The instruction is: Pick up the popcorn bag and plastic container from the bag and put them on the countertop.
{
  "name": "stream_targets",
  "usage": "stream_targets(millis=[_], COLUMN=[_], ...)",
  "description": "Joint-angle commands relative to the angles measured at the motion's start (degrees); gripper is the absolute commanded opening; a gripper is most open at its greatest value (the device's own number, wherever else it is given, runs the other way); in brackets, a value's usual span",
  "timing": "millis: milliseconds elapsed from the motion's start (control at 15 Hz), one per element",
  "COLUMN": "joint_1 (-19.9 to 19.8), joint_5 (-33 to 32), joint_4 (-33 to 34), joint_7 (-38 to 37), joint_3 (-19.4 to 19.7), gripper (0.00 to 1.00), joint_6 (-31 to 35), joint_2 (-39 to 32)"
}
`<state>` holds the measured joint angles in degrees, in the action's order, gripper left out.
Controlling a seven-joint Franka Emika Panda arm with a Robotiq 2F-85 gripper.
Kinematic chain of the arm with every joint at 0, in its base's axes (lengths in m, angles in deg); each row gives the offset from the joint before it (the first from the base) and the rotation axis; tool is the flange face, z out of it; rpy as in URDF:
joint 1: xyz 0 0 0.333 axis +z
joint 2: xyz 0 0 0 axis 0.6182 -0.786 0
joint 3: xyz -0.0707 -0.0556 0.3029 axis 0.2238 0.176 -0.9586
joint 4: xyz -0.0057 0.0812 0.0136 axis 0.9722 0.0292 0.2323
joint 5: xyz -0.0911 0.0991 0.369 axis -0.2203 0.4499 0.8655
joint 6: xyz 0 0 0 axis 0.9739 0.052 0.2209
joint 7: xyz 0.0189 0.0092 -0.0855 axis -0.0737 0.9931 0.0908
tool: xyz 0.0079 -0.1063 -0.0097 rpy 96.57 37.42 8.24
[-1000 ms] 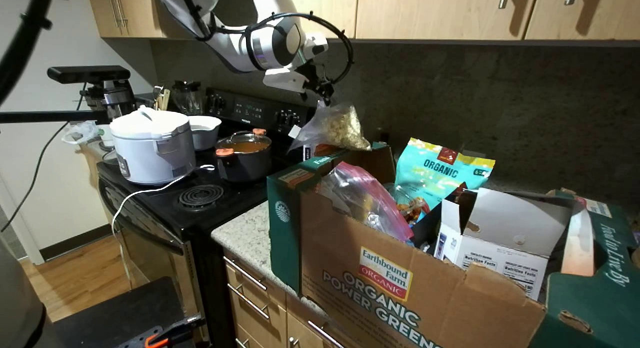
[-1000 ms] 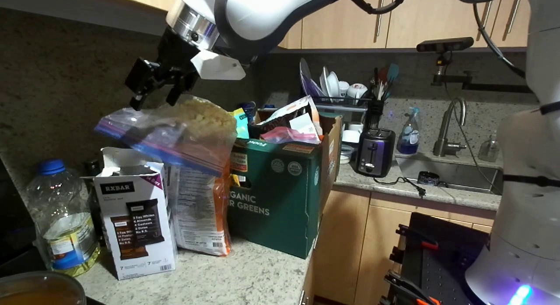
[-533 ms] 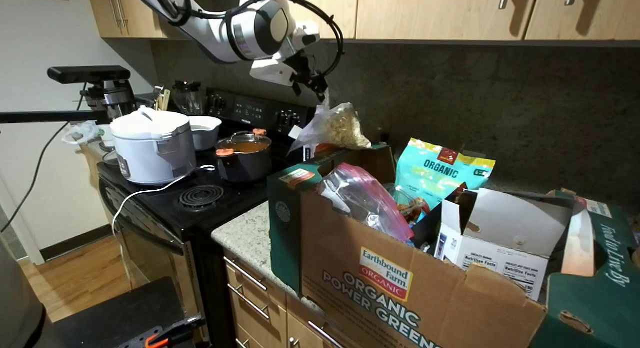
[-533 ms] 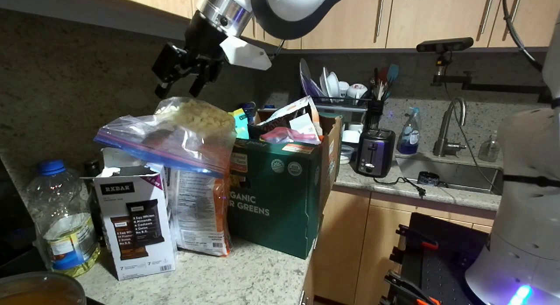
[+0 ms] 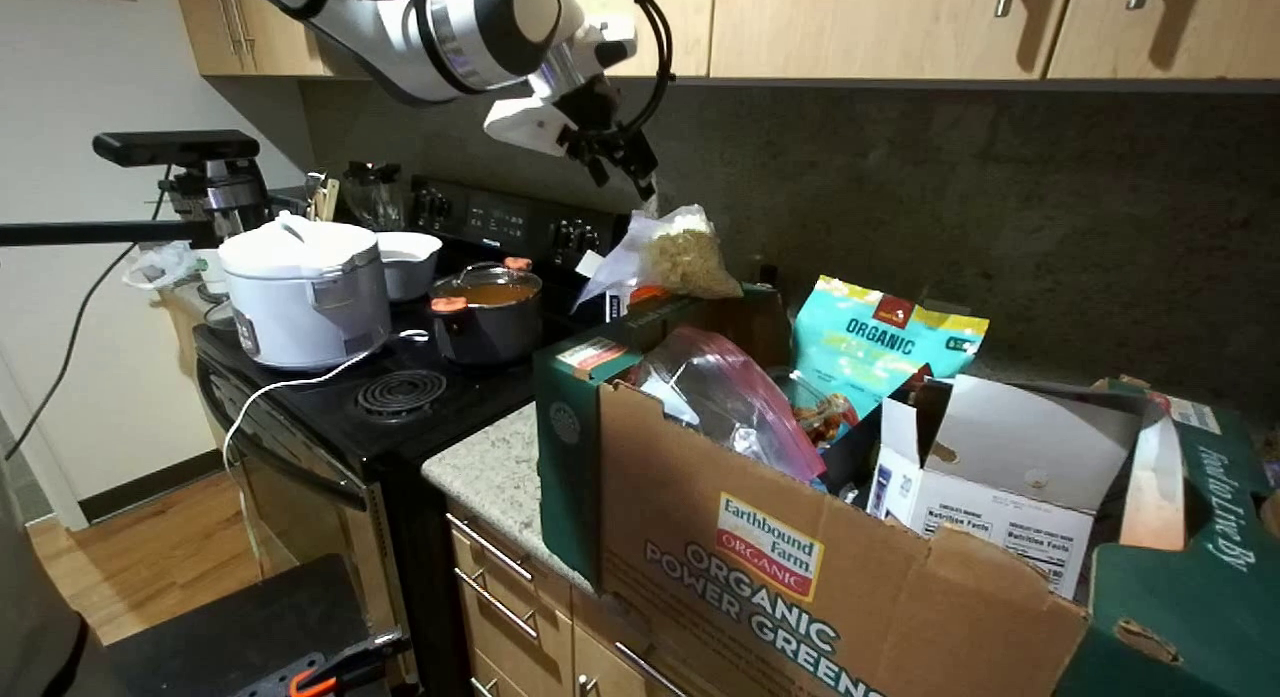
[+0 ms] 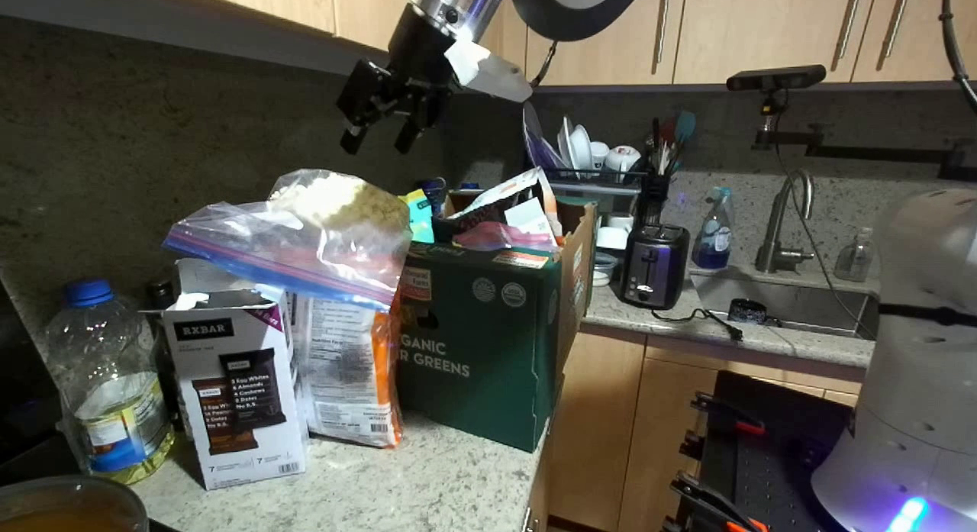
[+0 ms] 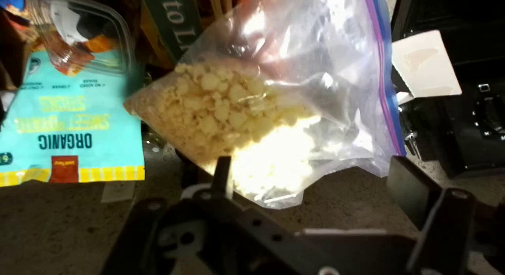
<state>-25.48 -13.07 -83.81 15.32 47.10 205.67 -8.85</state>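
The popcorn bag (image 5: 688,257) is a puffy clear zip bag of pale popcorn. In an exterior view it lies (image 6: 343,219) draped over a carton and a tall package, beside the bag's green end. The bag, a large brown and green cardboard box (image 5: 900,587), stands on the countertop (image 6: 382,478). My gripper (image 6: 378,140) is open and empty above the popcorn bag, apart from it. In the wrist view the popcorn bag (image 7: 213,105) lies beyond the wide-spread fingertips (image 7: 310,162). A small round dark object (image 6: 746,311) is at the sink; I cannot tell if it is the plastic container.
A white RXBAR carton (image 6: 236,394), an orange-white package (image 6: 347,372) and an oil bottle (image 6: 118,417) stand by the bag. The bag holds a teal bag (image 5: 870,337), a clear tub with reddish contents (image 7: 94,38) and a white carton (image 5: 1030,457). Cabinets (image 5: 880,27) hang above.
My open gripper has moved up and away from the popcorn bag, toward the robot's base. The popcorn bag has settled slightly and stays on the carton and package.
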Motion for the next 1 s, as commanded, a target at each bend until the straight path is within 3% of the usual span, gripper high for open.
stream_targets(millis=[0, 267, 467, 933], joint_1=[-2.1, -4.7, -8.9, -16.1], joint_5=[3.3, 0.6, -4.3, -11.1], joint_4=[-3.9, -5.4, -5.9, -3.5], joint_7=[1.8, -1.2, -5.9, -14.8], joint_3=[-1.6, -2.9, -4.1, -3.9], gripper=[1.0, 1.0, 1.0, 1.0], joint_6=[-5.4, -8.3, -5.8, -5.1], joint_2=[5.7, 9.1, 10.0, 7.6])
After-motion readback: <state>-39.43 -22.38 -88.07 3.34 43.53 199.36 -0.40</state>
